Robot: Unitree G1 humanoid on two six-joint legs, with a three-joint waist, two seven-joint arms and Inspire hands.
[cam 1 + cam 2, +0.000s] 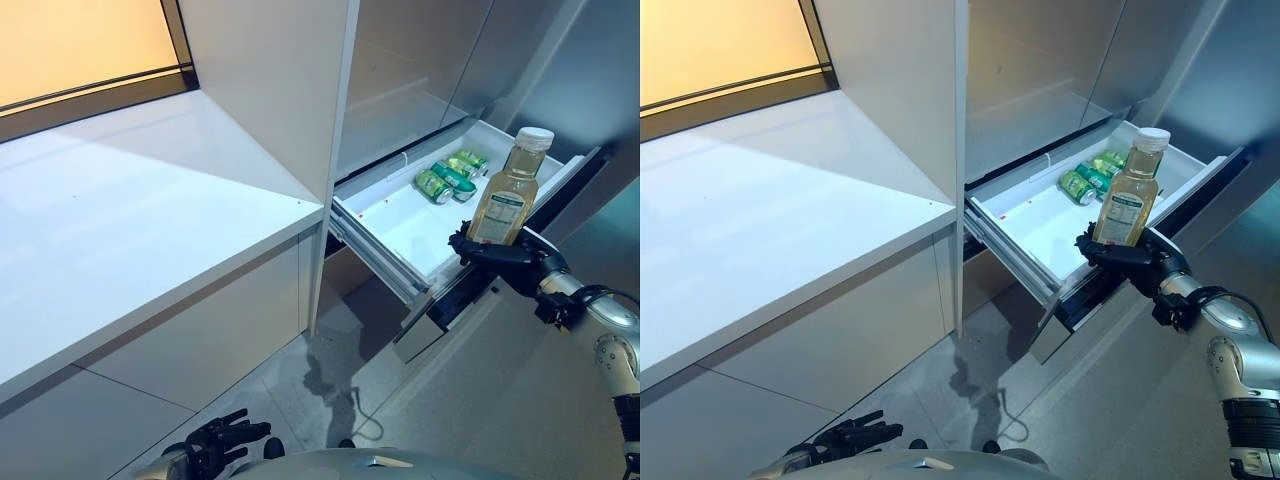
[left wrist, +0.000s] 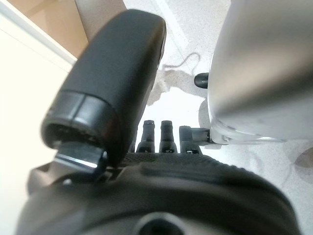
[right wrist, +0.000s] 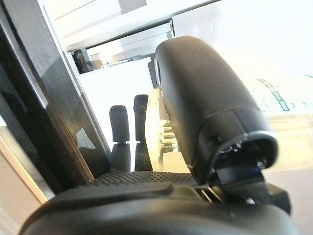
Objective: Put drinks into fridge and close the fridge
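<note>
Your right robot hand [image 1: 498, 252] sits at 3 o'clock in the head view, fingers and thumb curled round the base of the bottle [image 1: 510, 191], which stands upright, pale yellow liquid, white cap, label facing you. Bottle is over the front right corner of the open fridge drawer [image 1: 395, 222], at the drawer's near rim; you can't tell from here whether its base is touching the drawer or clear of it. Right wrist view confirms it: thumb [image 3: 205, 103] wrapped across the bottle's label side, fingers [image 3: 120, 127] on the far side, dark drawer front running alongside. Drawer is pulled fully out, white interior, at 2 o'clock. Four green cans [image 1: 450, 176] lie on their sides at the drawer's back end, packed just beside one another, well apart from the bottle. Rest of the drawer floor shows white. White counter [image 1: 120, 210] fills 9 to 11 o'clock, with a tall white cabinet panel [image 1: 290, 90] between it and the drawer. Your left robot hand [image 1: 222, 440] hangs low at 7 o'clock over the grey floor [image 1: 330, 380], fingers loosely spread, holding nothing; its wrist view shows straight fingers [image 2: 159, 134] pointing at the floor.
</note>
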